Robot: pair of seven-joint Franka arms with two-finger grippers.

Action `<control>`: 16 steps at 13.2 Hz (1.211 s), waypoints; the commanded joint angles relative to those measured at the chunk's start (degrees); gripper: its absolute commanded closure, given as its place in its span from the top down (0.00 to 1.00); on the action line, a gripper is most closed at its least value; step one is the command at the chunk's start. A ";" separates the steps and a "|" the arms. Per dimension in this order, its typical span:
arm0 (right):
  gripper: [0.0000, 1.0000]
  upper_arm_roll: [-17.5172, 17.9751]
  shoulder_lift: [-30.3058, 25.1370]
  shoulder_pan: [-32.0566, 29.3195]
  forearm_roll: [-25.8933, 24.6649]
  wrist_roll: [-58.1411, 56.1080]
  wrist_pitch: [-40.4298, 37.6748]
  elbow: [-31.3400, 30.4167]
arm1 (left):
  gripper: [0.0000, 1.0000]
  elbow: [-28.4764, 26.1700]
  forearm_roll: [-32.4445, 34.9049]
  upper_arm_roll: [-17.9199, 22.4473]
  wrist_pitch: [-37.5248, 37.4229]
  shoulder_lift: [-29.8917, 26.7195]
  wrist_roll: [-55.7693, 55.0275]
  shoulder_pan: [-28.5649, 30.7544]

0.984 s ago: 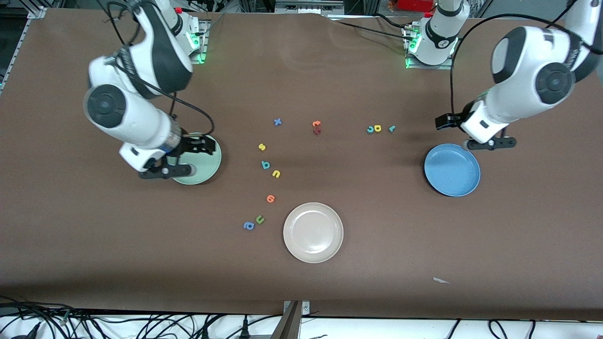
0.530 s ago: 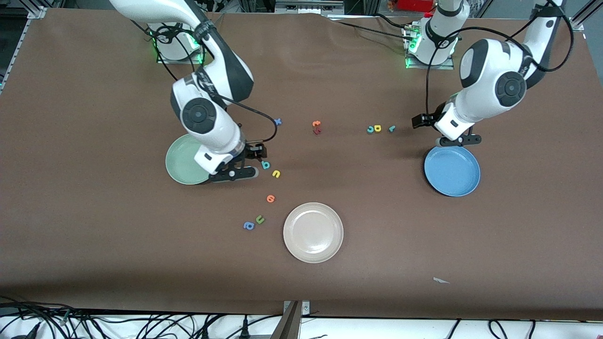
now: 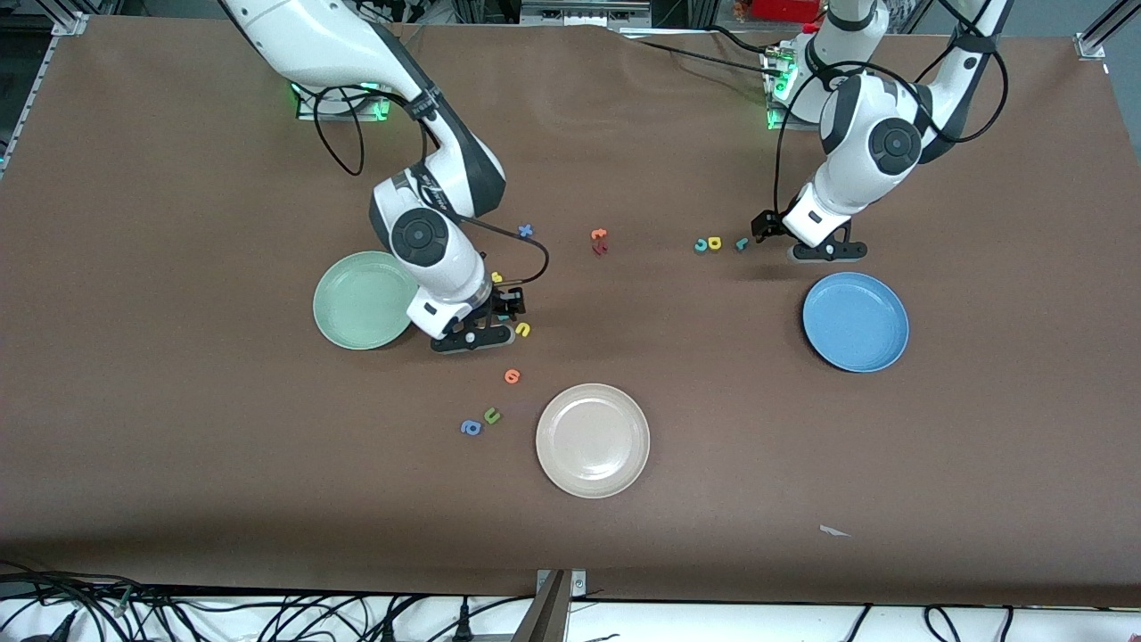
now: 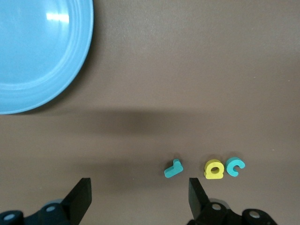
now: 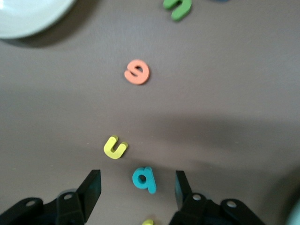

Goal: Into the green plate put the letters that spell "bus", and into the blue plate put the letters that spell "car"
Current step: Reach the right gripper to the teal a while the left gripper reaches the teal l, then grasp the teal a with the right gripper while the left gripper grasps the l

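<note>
My right gripper [image 3: 507, 308] [image 5: 137, 192] hangs low and open, one finger on each side of the teal-blue b [image 5: 144, 179], touching neither side. The yellow u [image 3: 523, 330] [image 5: 115, 147] and the yellow s [image 3: 496, 277] lie close by, and the green plate [image 3: 361, 299] sits beside that arm. My left gripper [image 3: 764, 229] [image 4: 139, 199] is open and empty just short of the teal-green r [image 3: 741, 242] [image 4: 174, 168]. The yellow a [image 3: 714, 242] [image 4: 214, 169] and the teal c [image 3: 701, 245] [image 4: 235, 167] lie in line with the r. The blue plate [image 3: 856, 321] [image 4: 37, 51] holds nothing.
A beige-white plate [image 3: 593, 440] stands nearer the front camera. Loose letters lie about: an orange one [image 3: 513, 376] [image 5: 137, 72], an olive-green u [image 3: 492, 415] [image 5: 178, 8], a blue a [image 3: 470, 428], a blue x [image 3: 526, 231], an orange and red pair [image 3: 599, 241]. A paper scrap [image 3: 834, 531] lies near the front edge.
The right arm swung from over the green plate down to the b, its fingers narrowing. The left arm moved from by the blue plate toward the r.
</note>
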 commanded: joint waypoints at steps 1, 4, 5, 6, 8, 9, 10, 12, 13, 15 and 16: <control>0.56 -0.53 -0.54 1.18 0.84 0.38 3.05 -3.23 | 0.91 0.28 -1.61 -0.43 4.18 3.82 -0.42 -0.46; 0.48 -0.62 0.33 2.41 0.75 0.38 3.22 -3.67 | 0.83 0.46 -1.61 -1.04 4.28 5.23 -1.22 -0.99; 0.48 -0.62 0.60 2.50 0.75 0.38 3.22 -3.67 | 0.82 0.72 -1.61 -1.22 4.54 6.02 -2.00 -1.08; 0.48 -0.62 0.86 2.67 0.67 0.38 3.22 -3.67 | 0.82 0.81 -1.61 -1.65 5.67 6.81 -2.71 -1.08; 0.48 -0.80 0.86 2.76 -0.04 0.29 3.22 -3.76 | 0.80 0.81 -1.52 -2.97 7.09 8.39 -4.03 -1.08; 0.48 -0.88 1.04 2.76 -0.12 0.29 3.22 -3.67 | 0.78 0.72 -1.52 -3.15 7.18 8.58 -4.21 -1.08; 0.48 -0.89 1.47 2.76 -0.21 0.29 3.22 -3.67 | 0.78 0.72 -1.52 -3.15 7.09 8.84 -4.21 -1.08; 0.48 -1.15 2.09 2.85 -0.47 0.29 3.66 -3.67 | 0.78 0.72 -1.43 -3.24 8.05 9.80 -4.21 -1.17; 0.48 -1.32 2.36 2.85 -0.91 0.29 4.36 -3.58 | 0.78 0.72 -1.52 -3.24 9.36 10.59 -4.21 -1.17; 0.46 -1.32 3.06 3.11 -0.92 0.38 5.33 -3.58 | 0.78 0.72 -1.43 -3.15 9.99 11.56 -4.30 -1.17; 0.41 -1.32 3.24 3.20 -1.00 0.38 5.33 -3.58 | 0.78 0.72 -1.43 -3.24 9.99 11.57 -4.30 -1.17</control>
